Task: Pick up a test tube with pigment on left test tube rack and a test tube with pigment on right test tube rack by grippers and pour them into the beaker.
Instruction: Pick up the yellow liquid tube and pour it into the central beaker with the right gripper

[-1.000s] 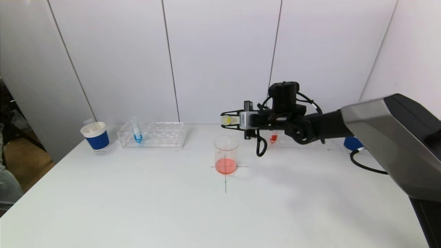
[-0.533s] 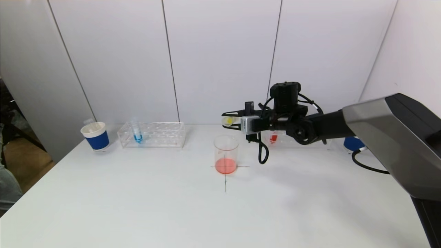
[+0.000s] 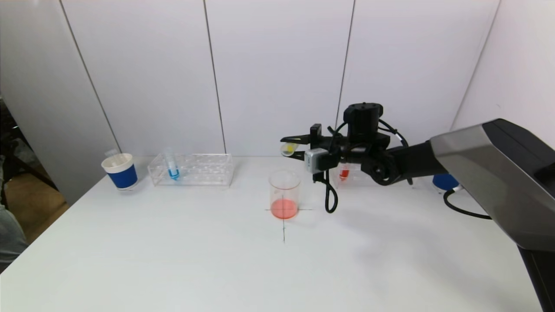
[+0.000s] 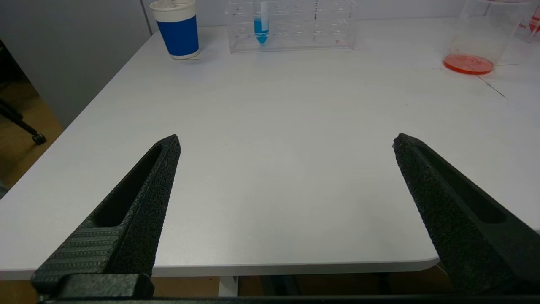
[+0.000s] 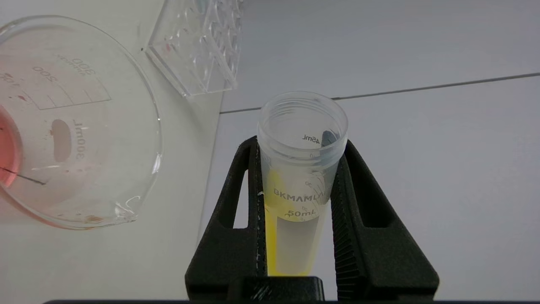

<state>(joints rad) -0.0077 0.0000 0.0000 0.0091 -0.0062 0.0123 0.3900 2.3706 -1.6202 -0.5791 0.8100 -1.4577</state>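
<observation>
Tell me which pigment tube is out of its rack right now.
The yellow tube, clamped in the right gripper above the beaker. The blue tube and red tube stand in their racks.

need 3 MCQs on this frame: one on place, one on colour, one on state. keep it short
1. Where is the right tool?
A. just above and behind the beaker
B. over the left test tube rack
C. resting on the table edge

2. What colour is the liquid in the beaker?
A. blue
B. orange-red
C. green

3. What state is the left tool in?
A. shut on a blue tube
B. shut and empty
C. open and empty

Answers:
1 A: in the head view the right tool holds the yellow-pigment test tube near the beaker's rim, far from the left test tube rack.
2 B: an orange-red layer lies at the beaker's bottom.
3 C: the left wrist view shows its fingers wide apart with only bare table between them; the blue-pigment test tube sits in the rack.
</observation>
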